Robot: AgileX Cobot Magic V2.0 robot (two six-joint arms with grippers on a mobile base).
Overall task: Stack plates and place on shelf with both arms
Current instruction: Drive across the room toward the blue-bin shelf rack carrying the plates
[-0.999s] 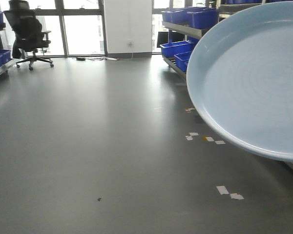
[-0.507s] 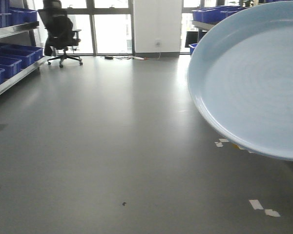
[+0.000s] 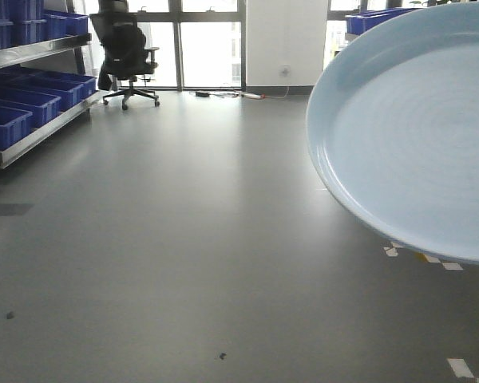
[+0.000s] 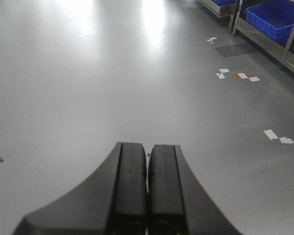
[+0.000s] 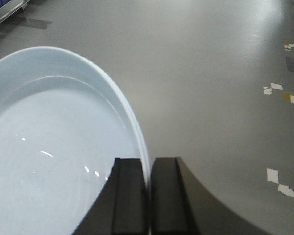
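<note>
Plate (image 3: 407, 136) fills the right of the front view over bare floor (image 3: 184, 239), its rim pinched by the right gripper (image 5: 148, 169); the left gripper (image 4: 148, 156) is pressed together on nothing. Carry it level with a firm pinch (a one-edge hold may droop). The shelf (image 3: 40, 49) edges the upper left, and the middle lies open.

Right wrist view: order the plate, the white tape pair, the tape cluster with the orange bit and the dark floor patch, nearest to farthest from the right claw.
1. plate: left side, its rim sits between the fingers of the right claw.
2. white tape pair: on the floor, lower right.
3. tape cluster: right edge, farther up.
4. dark floor patch: top left, farthest.
</note>
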